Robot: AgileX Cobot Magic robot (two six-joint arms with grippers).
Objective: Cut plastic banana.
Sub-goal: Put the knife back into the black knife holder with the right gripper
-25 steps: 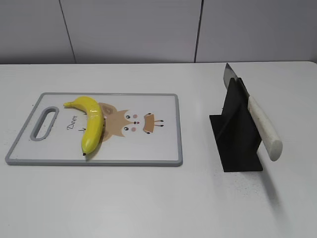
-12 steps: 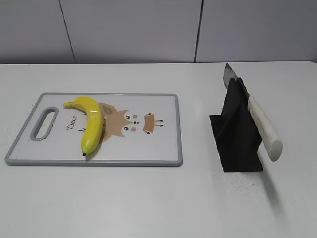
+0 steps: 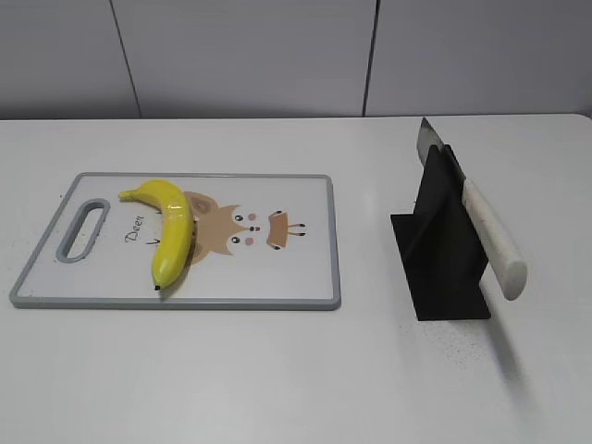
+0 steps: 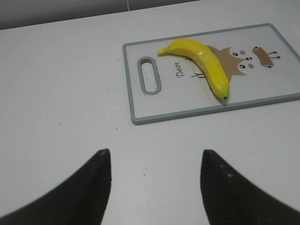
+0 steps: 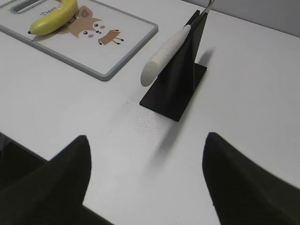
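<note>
The yellow plastic banana (image 3: 170, 228) lies on the left half of the white cutting board (image 3: 287, 277), stem to the far left, dark tip toward the front. It also shows in the left wrist view (image 4: 202, 62) and the right wrist view (image 5: 52, 18). A knife with a white handle (image 3: 492, 237) rests slanted in a black stand (image 3: 442, 250), also in the right wrist view (image 5: 164, 54). My left gripper (image 4: 155, 154) is open and empty above bare table, short of the board. My right gripper (image 5: 146, 140) is open and empty, short of the stand. Neither gripper shows in the exterior view.
The cutting board (image 4: 140, 101) has a grey rim, a handle slot (image 3: 81, 229) at its left end and a deer drawing. The white table (image 3: 277, 370) runs to a grey wall at the back.
</note>
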